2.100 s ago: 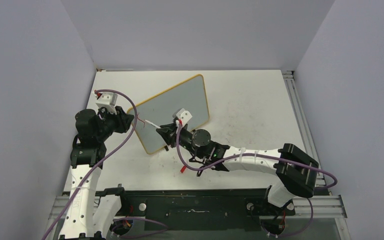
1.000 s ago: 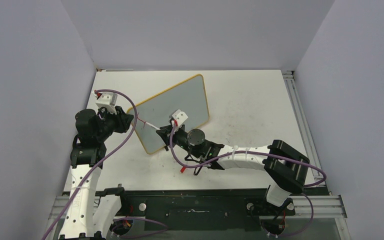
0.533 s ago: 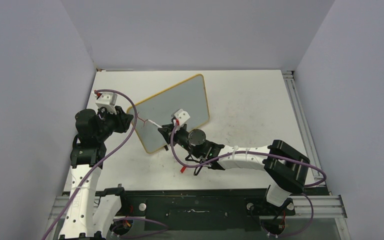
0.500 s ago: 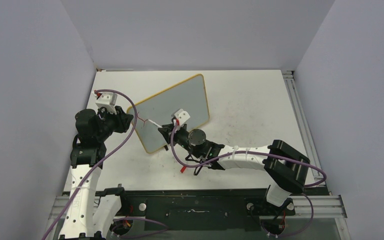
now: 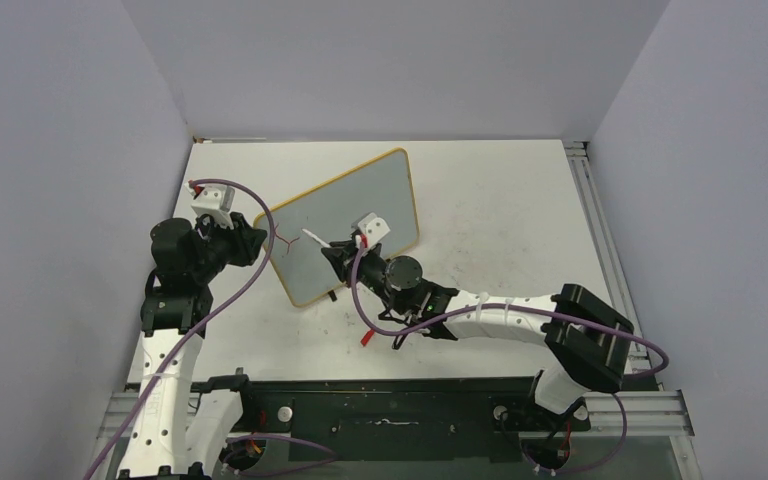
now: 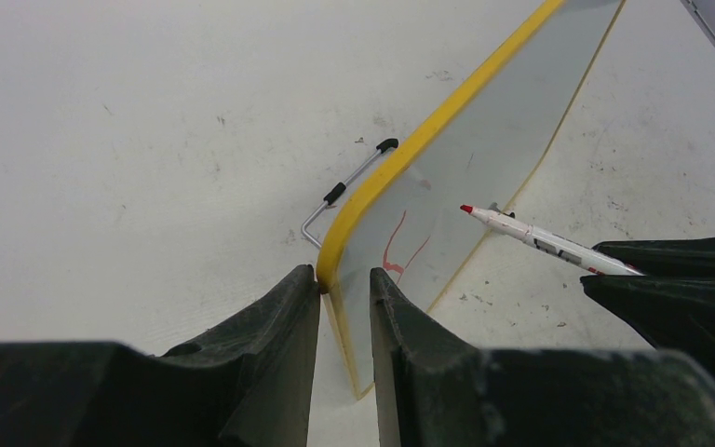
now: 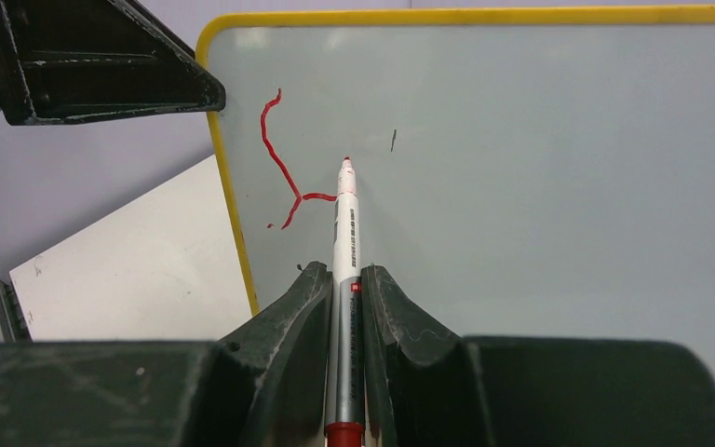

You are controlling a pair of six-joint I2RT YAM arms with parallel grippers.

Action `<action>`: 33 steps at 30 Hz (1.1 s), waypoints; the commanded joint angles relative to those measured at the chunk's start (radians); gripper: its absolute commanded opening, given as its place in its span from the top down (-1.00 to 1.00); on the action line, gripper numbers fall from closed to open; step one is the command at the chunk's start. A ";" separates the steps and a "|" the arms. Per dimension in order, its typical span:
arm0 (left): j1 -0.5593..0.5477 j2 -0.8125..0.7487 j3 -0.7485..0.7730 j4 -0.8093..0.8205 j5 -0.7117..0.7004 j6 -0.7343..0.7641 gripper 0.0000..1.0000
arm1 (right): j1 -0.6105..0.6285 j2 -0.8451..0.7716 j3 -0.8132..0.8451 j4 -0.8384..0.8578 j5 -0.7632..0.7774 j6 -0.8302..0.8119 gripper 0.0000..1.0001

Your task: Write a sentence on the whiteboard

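The whiteboard (image 5: pixel 355 215) stands tilted on the table, pale grey with a yellow frame. My left gripper (image 5: pixel 260 238) is shut on the whiteboard's near left edge, its jaws on either side of the frame (image 6: pixel 344 275). My right gripper (image 5: pixel 338 250) is shut on a white marker (image 7: pixel 345 223), which points at the board (image 7: pixel 540 186). Of the sentence, a single branching red stroke (image 7: pixel 279 163) shows near the left edge. The red tip sits just right of that stroke. Whether it touches the board I cannot tell.
A red marker cap (image 5: pixel 365 338) lies on the table under the right arm. The board's wire foot (image 6: pixel 344 191) sticks out behind it. Grey walls close in the table on three sides, and a metal rail (image 5: pixel 600 230) runs along the right edge.
The right gripper has shifted up and to the right, carrying the marker tip off the end of the red stroke. The left gripper and the board have stayed put.
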 commanded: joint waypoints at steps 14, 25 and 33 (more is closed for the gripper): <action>-0.003 -0.010 0.006 0.017 0.025 0.000 0.51 | 0.003 0.036 0.110 0.021 -0.065 -0.046 0.89; -0.003 -0.010 0.006 0.017 0.024 0.000 0.51 | 0.003 0.061 0.108 0.010 -0.047 -0.043 0.89; -0.003 -0.010 0.006 0.017 0.024 0.001 0.51 | 0.004 0.060 0.064 0.011 -0.039 -0.011 0.89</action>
